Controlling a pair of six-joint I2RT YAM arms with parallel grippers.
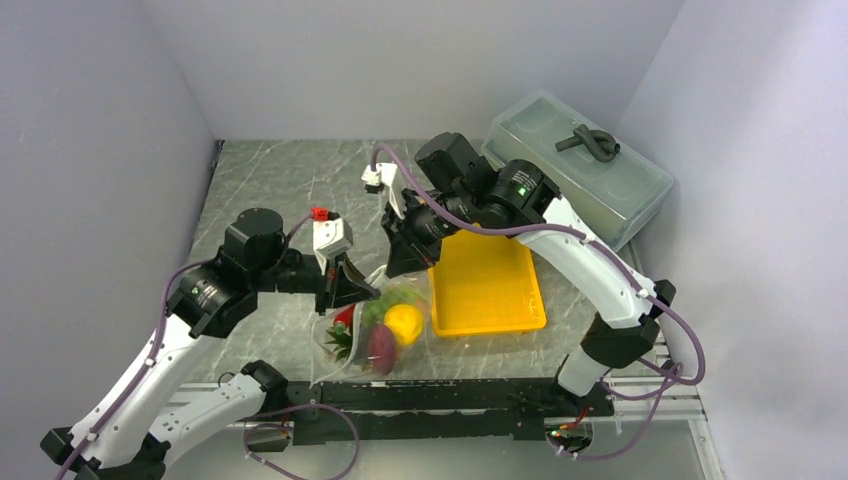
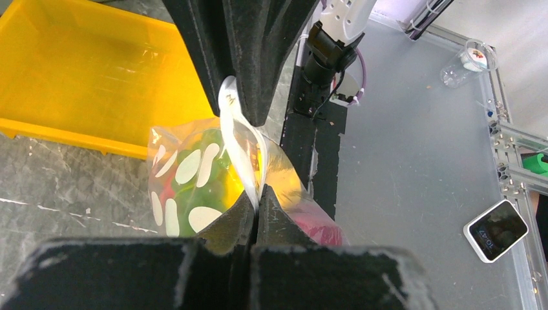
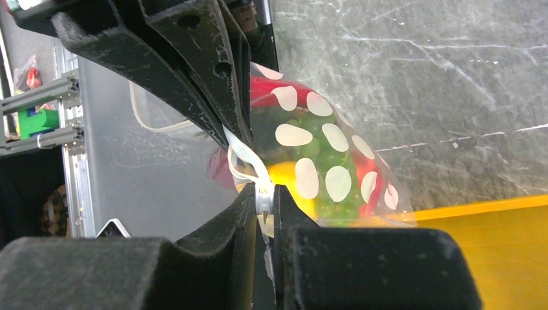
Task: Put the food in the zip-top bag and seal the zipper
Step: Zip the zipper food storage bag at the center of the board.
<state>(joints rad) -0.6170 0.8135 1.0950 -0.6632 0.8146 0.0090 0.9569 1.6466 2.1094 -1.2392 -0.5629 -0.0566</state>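
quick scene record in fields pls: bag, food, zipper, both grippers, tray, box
zip-top bag: held up above the table, left of the tray, mouth lifted toward the grippers
food: inside the bag, none seen outside it
zipper: pinched at two spots; the strip between them looks bowed apart, not sealed
left gripper: shut on the zipper
right gripper: shut on the zipper
yellow tray: beside the bag, no food seen in it
lidded box: far right corner, lid on
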